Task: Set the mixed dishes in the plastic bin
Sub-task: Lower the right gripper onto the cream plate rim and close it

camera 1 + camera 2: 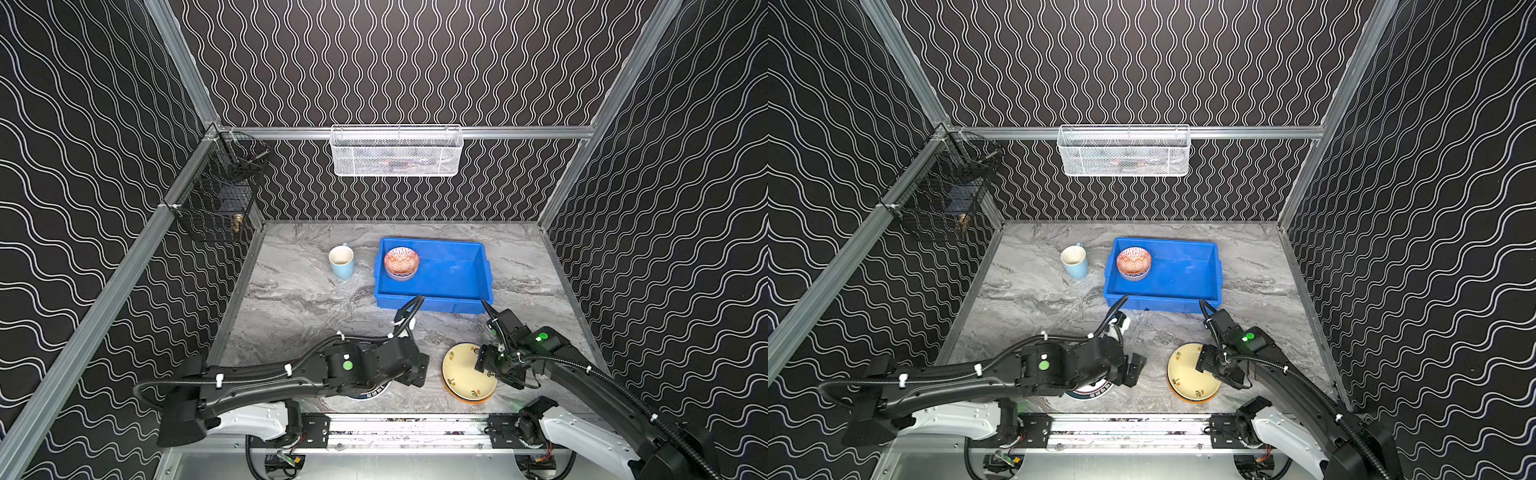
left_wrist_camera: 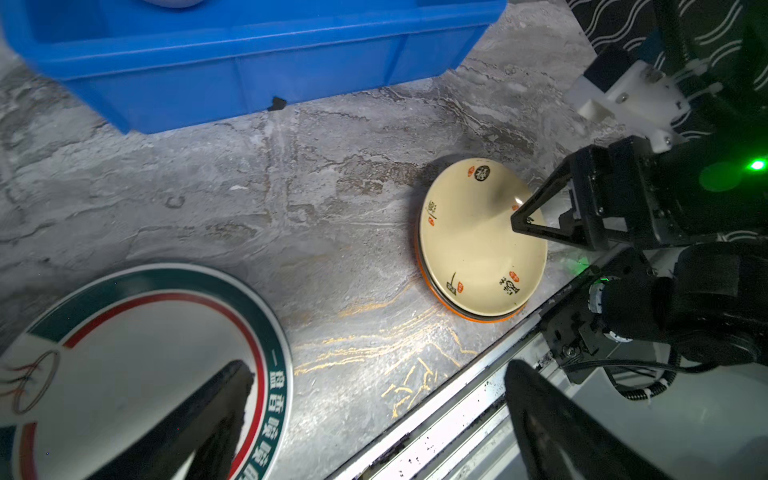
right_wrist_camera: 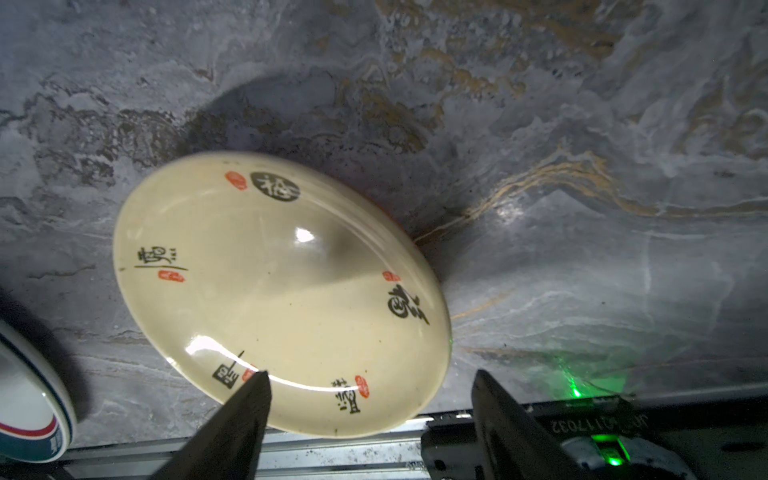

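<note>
Yellow plate (image 1: pixel 463 370) is stacked on the orange plate (image 2: pixel 457 309), of which only a thin rim is shown. In both top views the stack is seen at the lower right of the grey marbled table (image 1: pixel 299 299), well below the near wall of the blue plastic bin (image 1: pixel 453 272).

The bin is set right of centre. The patterned bowl (image 1: pixel 401 262) is seen upright inside its left end. The pale blue mug (image 1: pixel 341 262) is stood on the table just left of the bin, outside it. The white plate with the lettered green rim (image 2: pixel 145 365) is laid at lower centre, and in the top views it is mostly hidden under the left arm.

The right gripper (image 3: pixel 372 374) is held at the right edge of the yellow plate with its jaws spread apart. In the right wrist view one fingertip (image 3: pixel 253 395) is seen over the plate's rim, and the other is off the plate beside it. Nothing is clamped; whether the rim is touched cannot be told.

The left gripper (image 2: pixel 378 365) is spread wide and nothing is held in it. It is placed between the white plate and the yellow plate, with one finger above the white plate and the other above the metal rail (image 2: pixel 449 424).
</note>
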`<move>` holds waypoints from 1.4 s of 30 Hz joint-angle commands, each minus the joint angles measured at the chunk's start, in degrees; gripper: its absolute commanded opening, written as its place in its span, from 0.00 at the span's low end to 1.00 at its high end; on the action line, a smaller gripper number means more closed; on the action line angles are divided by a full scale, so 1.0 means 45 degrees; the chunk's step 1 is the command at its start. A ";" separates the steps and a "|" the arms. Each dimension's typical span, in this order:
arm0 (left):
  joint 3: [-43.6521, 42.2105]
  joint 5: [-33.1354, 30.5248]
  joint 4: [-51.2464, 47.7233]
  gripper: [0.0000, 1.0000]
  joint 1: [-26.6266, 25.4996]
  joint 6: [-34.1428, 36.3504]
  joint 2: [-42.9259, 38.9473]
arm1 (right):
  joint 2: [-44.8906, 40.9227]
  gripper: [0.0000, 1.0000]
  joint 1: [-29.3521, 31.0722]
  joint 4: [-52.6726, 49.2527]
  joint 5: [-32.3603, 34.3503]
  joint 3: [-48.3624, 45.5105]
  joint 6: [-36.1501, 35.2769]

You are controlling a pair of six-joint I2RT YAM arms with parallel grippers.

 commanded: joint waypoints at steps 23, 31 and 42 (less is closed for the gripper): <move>-0.0865 -0.2259 -0.2354 0.99 0.0353 -0.0698 -0.2256 | 0.2739 0.75 0.0796 0.2663 -0.1009 -0.0202 0.0963; -0.1503 -0.1618 -0.2023 0.99 0.1177 -0.0490 -0.2973 | 0.5066 0.72 0.2796 0.3914 -0.0910 0.1476 0.1307; -0.1021 -0.0630 -0.1110 0.98 0.1475 0.0399 -0.1491 | 0.4813 0.56 0.2904 0.3144 0.0278 0.2652 0.0019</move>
